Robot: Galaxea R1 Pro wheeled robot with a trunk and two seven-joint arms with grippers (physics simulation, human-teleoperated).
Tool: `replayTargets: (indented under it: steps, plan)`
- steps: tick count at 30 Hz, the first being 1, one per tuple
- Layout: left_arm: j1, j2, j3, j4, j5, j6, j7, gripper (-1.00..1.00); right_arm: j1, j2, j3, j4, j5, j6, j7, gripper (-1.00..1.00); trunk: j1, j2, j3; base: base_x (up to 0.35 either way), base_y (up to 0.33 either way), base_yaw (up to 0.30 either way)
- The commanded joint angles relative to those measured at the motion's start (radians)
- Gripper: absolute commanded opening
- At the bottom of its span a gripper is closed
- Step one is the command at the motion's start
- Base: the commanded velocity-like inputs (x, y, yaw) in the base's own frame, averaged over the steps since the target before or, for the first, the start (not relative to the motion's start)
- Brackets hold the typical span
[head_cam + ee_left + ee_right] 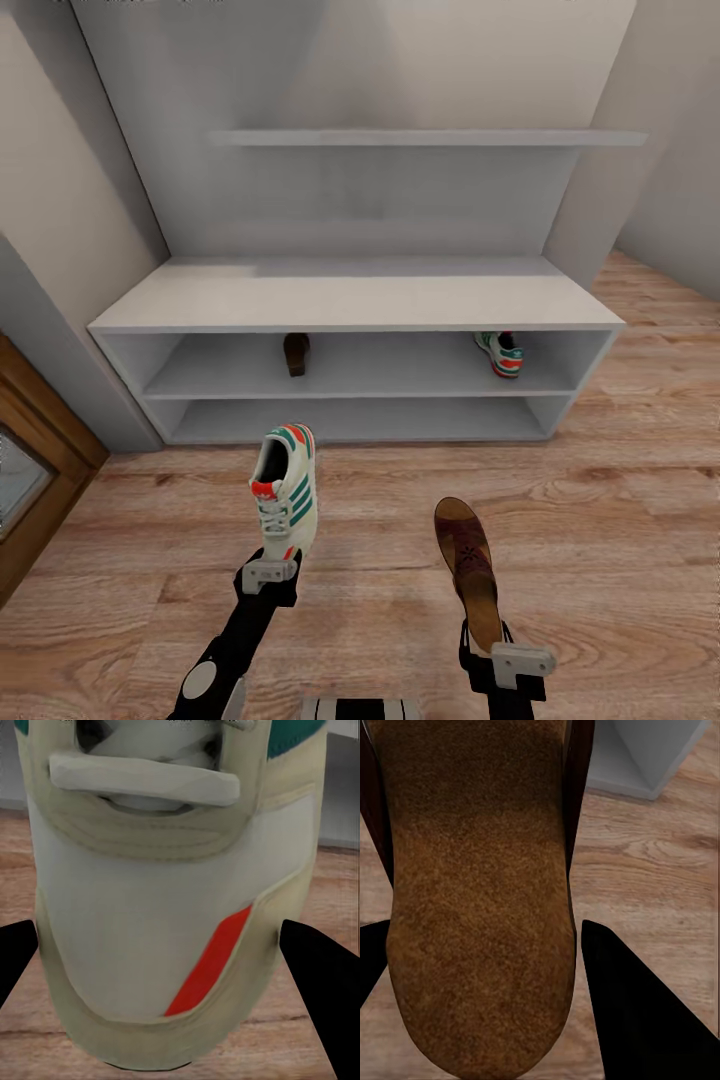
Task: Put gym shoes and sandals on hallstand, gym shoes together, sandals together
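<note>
My left gripper (pixel 268 576) is shut on the toe of one gym shoe (pixel 285 490) and holds it above the corridor floor (pixel 620 500), heel pointing at the hallstand (pixel 350 300). In the left wrist view the dark fingers (pixel 324 982) flank the shoe's white toe (pixel 172 922). The right gripper (pixel 502 650) is shut on one sandal (pixel 468 565), and its tan footbed (pixel 472 892) shows between the fingers (pixel 634 1005). The other sandal (pixel 296 353) stands on the hallstand's upper shelf, left of centre. The other gym shoe (pixel 500 352) is on the same shelf at the right end.
A thin floating wall shelf (pixel 430 138) hangs above the hallstand. A wooden door frame (pixel 45 470) stands at the left, and grey walls close in on both sides. Open plank floor lies between me and the hallstand.
</note>
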Motion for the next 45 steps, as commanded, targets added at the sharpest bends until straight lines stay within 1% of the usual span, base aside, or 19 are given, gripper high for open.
replayTargets:
  steps: [1, 10, 21, 27, 30, 31, 32, 35, 37, 38, 44, 45]
  plan:
    - [0.0, 0.0, 0.001, 0.0, 0.0, 0.0, 0.0, -1.0, 0.0, 0.0, 0.0, 0.0, -0.002, -0.002, 0.001, -1.0, 0.0, 0.0, 0.0, -0.237, 0.0, 0.0]
    - [0.0, 0.0, 0.002, 0.0, 0.0, 0.0, 0.0, -1.0, 0.0, 0.0, 0.0, 0.0, -0.002, -0.002, 0.001, -1.0, 0.0, 0.0, 0.0, -0.191, 0.0, 0.0]
    - [0.0, 0.0, 0.003, 0.0, 0.001, 0.0, 0.0, -1.0, -0.001, 0.0, 0.001, 0.001, -0.002, -0.002, 0.001, -1.0, 0.0, 0.0, 0.0, -0.034, 0.0, 0.0]
    - [0.0, 0.0, 0.003, 0.0, 0.001, 0.001, 0.0, -1.0, -0.018, 0.004, 0.0, 0.004, -0.002, 0.006, 0.007, -1.0, 0.0, 0.0, 0.0, -0.006, 0.0, 0.0]
    - [0.0, 0.0, 0.003, 0.0, 0.001, 0.001, 0.0, -1.0, -0.055, 0.022, 0.0, -0.003, -0.001, 0.026, 0.007, -1.0, 0.0, 0.0, 0.0, -0.003, 0.0, 0.0]
    - [0.0, 0.0, 0.003, 0.0, 0.001, 0.001, 0.0, -1.0, -0.055, 0.022, 0.0, -0.003, -0.001, 0.026, 0.007, -1.0, 0.0, 0.0, 0.0, -0.002, 0.0, 0.0]
    - [0.0, 0.0, 0.003, 0.0, 0.001, 0.001, -0.001, -1.0, -0.073, 0.031, 0.0, -0.006, 0.0, 0.043, 0.007, -1.0, 0.0, 0.0, 0.0, -0.002, 0.0, 0.0]
    - [0.0, 0.0, 0.003, 0.0, 0.001, 0.001, -0.001, -1.0, -0.144, 0.058, 0.0, -0.019, 0.0, 0.129, 0.008, -1.0, 0.0, 0.0, 0.0, -0.001, 0.0, 0.0]
    - [0.0, 0.0, 0.002, 0.0, 0.001, 0.001, -0.001, -1.0, -0.202, 0.07, 0.001, -0.033, -0.001, 0.199, 0.01, -1.0, 0.0, 0.0, 0.0, 0.0, 0.0, 0.0]
    - [0.0, 0.0, 0.002, 0.0, 0.001, 0.001, -0.001, -1.0, -0.202, 0.07, 0.001, -0.033, -0.001, 0.199, 0.01, -1.0, 0.0, 0.0, 0.0, 0.0, 0.0, 0.0]
    - [0.0, 0.0, 0.001, 0.0, 0.001, 0.001, -0.001, -1.0, -0.379, 0.117, 0.004, -0.084, -0.004, 0.4, 0.01, -1.0, 0.0, 0.0, 0.0, 0.0, 0.0, 0.0]
    - [0.0, 0.0, 0.001, 0.0, 0.001, 0.001, -0.001, -1.0, -0.379, 0.117, 0.004, -0.084, -0.004, 0.4, 0.01, -1.0, 0.0, 0.0, 0.0, 0.0, 0.0, 0.0]
